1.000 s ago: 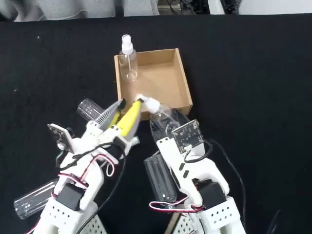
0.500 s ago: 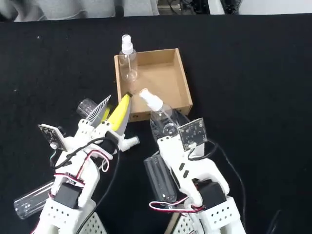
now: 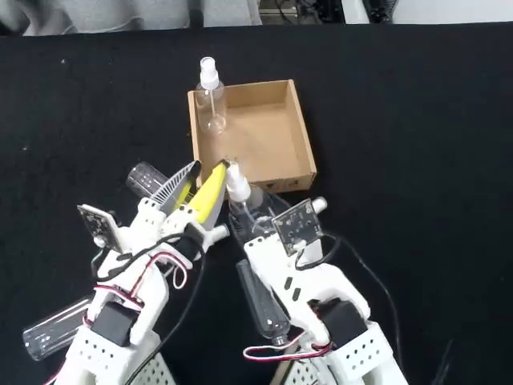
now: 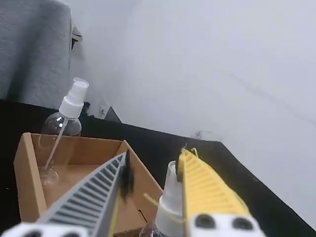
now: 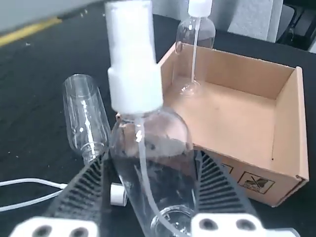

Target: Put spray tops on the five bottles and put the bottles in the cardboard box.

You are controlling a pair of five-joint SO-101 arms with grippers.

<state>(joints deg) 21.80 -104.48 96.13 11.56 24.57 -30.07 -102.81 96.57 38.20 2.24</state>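
The right gripper (image 5: 150,168) is clamped on the body of a clear bottle (image 3: 250,210). The bottle's white spray top (image 3: 236,183) is seated on its neck. The bottle is held off the table (image 3: 401,120) and tilted. Its long axis runs from the right gripper toward the cardboard box (image 3: 303,128), spray top leading. The top sits just at the box's near wall. The left gripper (image 3: 209,168) is released, jaws apart, with the yellow finger just beside the spray top. Contact between them cannot be confirmed. The box lies directly ahead of the right arm along the bottle's axis. To place the bottle, its base must be lifted over the near wall. One capped bottle (image 3: 212,100) stands upright in the box's far corner on the left arm's side. The rest of the box floor is bare and gives room. Three uncapped bottles lie on the table: one (image 3: 147,180) beside the left gripper, one (image 3: 58,327) near the left arm's base, and one (image 3: 264,298) beneath the right arm.
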